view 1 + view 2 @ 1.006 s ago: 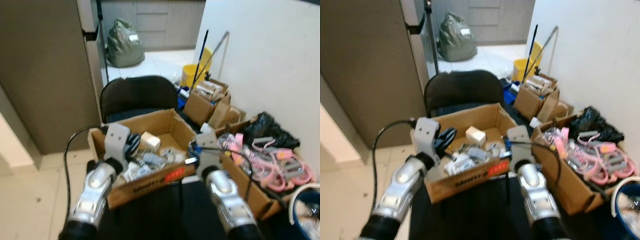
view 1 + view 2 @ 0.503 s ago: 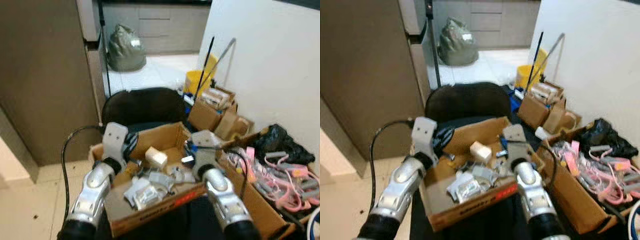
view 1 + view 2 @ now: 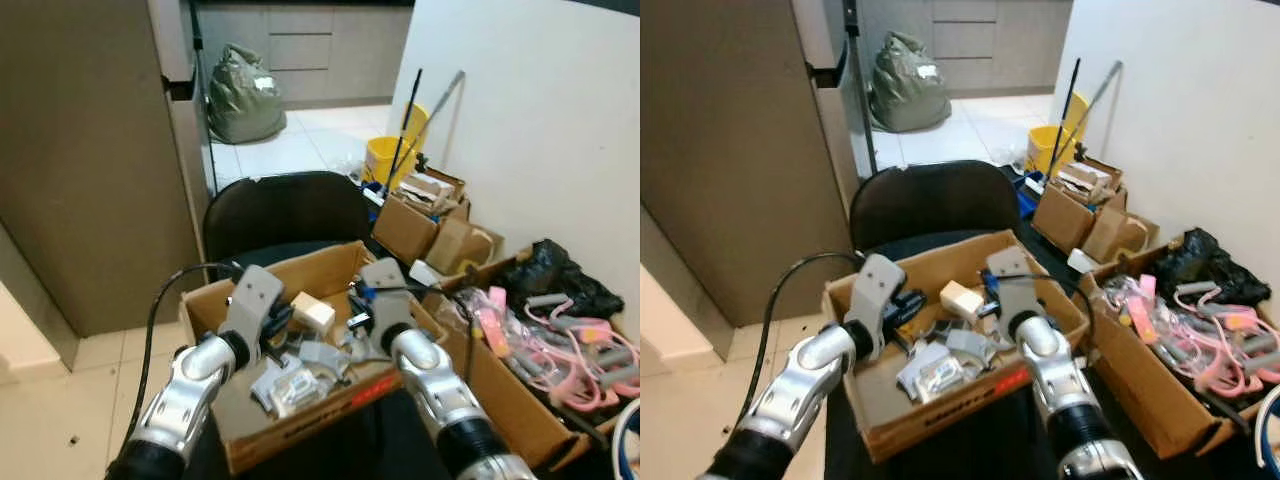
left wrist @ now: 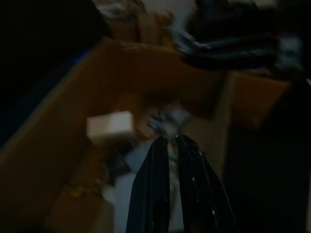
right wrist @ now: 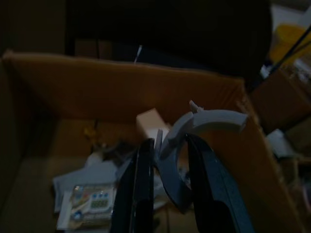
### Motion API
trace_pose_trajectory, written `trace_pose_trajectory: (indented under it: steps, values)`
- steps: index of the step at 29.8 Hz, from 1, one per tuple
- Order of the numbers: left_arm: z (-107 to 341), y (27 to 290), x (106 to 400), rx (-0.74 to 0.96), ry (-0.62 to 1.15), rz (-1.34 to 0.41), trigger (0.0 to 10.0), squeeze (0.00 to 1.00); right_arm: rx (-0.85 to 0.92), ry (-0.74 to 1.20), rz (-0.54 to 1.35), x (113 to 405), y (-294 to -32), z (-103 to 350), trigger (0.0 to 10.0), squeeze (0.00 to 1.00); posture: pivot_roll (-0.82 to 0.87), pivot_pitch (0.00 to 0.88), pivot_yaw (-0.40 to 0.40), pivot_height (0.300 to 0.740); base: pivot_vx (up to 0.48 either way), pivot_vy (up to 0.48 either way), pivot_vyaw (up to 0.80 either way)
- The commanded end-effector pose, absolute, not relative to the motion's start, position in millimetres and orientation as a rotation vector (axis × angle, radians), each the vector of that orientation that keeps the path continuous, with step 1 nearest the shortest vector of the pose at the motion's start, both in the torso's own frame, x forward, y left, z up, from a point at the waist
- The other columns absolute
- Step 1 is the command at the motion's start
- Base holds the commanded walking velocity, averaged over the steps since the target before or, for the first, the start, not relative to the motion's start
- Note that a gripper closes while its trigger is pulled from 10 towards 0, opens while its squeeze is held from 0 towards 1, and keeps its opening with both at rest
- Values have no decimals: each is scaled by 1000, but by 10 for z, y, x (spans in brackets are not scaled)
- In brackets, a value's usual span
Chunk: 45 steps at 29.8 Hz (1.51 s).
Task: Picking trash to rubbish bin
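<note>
An open cardboard box of trash rests on a black chair. Inside lie a small white box, a blister packet and grey plastic scraps. My left gripper hovers over the box's left half, its fingers shut with nothing between them. My right gripper is over the box's right half. In the right wrist view a grey curved plastic piece sits between its fingers, which are shut on it.
Right of the chair stands a box of pink items with a black bag behind it. Small cardboard boxes and a yellow bucket line the white wall. A green rubbish bag sits far back. A brown cabinet stands at left.
The view has shifted. Both grippers have reached further forward over the box, and the left one has swung inward towards the small white box.
</note>
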<state>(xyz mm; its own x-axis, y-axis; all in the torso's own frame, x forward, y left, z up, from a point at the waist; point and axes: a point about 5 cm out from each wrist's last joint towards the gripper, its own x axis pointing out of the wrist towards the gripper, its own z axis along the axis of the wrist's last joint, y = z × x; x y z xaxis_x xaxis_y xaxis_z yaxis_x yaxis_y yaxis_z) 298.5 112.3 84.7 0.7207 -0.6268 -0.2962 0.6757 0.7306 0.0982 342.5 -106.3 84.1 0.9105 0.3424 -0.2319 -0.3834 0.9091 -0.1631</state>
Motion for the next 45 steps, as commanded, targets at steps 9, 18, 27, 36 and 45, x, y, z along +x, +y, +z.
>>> trace_pose_trajectory:
  steps: [9, 18, 27, 36, 45]
  values:
    - [843, 1185, 3003, 218, 288, -707, 10000, 0, -201, 208, 487, 3584, -716, 976, 10000, 0, -46, 57, -32, 740, 0, 0, 0]
    - [842, 1190, 2984, 215, 303, -710, 10000, 0, -244, 193, 465, 3620, -751, 970, 10000, 145, -52, 64, -29, 740, 0, 0, 0]
    - [938, 1229, 3141, 239, 217, -524, 10000, 0, -157, 130, 229, 3632, -1208, 968, 10000, 0, -65, 64, -24, 740, 0, 0, 0]
    - [1129, 1280, 3251, 171, 72, -340, 10000, 0, -89, 87, 16, 3385, -1722, 816, 10000, 0, -84, 66, -18, 740, 0, 0, -335]
    - [1070, 1081, 3188, 190, 57, -412, 10000, 0, -40, 86, -69, 3148, -1860, 775, 10000, 0, -106, 70, -11, 740, 0, 0, -800]
